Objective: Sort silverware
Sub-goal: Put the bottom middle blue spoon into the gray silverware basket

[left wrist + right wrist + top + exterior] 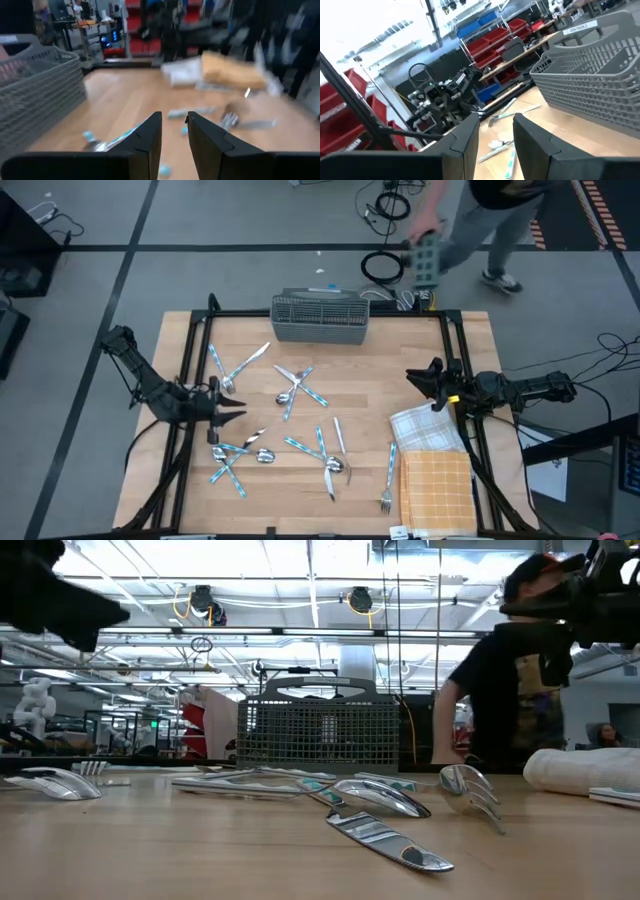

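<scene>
At the far edge of your light wooden table (370, 395) sits the grey wire-mesh caddy basket (320, 318), upright and divided into compartments; from above you can make out nothing lying in them, and from table height the mesh wall shows no handles poking up, so its contents cannot be told for sure. A small white label sits on the caddy's rim in the right wrist view, and its writing seems to say 'DISH RACK'. The silverware with shiny metal heads and light blue patterned handles (300, 385) lies scattered on the bare wood in front of the caddy: crossed pairs near the middle, a cluster toward the near left, more pieces toward the near middle, and a lone fork (386, 480) beside the folded orange checked cloth (437, 490). A white patterned cloth (425, 430) lies folded just beyond the orange one, at the right side. Your left gripper (238, 413) hovers at the table's left side near the left cluster, fingers a narrow gap apart with nothing between them. Your right gripper (418, 380) hangs by the right edge above the white cloth, fingers likewise narrowly parted and empty. A person in dark top and grey trousers (490, 220) passes behind the table.
</scene>
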Action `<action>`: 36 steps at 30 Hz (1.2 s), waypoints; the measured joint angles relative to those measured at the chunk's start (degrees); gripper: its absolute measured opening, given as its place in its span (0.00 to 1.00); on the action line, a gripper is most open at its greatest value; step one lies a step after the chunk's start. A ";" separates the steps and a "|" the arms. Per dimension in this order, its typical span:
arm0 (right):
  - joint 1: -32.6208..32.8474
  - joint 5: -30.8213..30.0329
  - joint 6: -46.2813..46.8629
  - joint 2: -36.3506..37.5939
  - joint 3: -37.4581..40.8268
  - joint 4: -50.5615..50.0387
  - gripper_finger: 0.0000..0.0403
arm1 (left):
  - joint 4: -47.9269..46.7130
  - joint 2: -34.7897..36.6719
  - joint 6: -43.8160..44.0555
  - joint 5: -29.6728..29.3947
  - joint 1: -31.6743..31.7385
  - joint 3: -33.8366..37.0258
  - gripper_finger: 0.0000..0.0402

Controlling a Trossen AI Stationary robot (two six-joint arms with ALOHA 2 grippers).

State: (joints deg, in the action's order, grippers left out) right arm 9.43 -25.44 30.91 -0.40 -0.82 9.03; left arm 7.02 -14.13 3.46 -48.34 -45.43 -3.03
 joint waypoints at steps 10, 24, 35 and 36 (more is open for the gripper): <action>0.00 -5.84 -1.52 0.00 0.00 0.91 0.27 | 12.99 -0.02 -3.78 0.29 1.76 -0.09 0.25; 0.00 -7.57 -1.55 0.02 0.00 7.36 0.27 | 48.87 -0.09 5.04 3.60 4.88 -0.20 0.25; 0.00 -7.40 -1.55 0.00 0.00 7.26 0.27 | 47.21 -0.73 -1.11 -6.01 5.29 -6.35 0.25; 0.00 -7.19 -1.55 0.00 0.00 7.24 0.27 | 43.57 -1.32 -0.97 -6.15 5.36 -8.77 0.25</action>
State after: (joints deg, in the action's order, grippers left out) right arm 9.43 -32.64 29.36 -0.40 -0.82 16.28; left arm 50.60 -15.46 2.48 -54.49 -40.08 -11.80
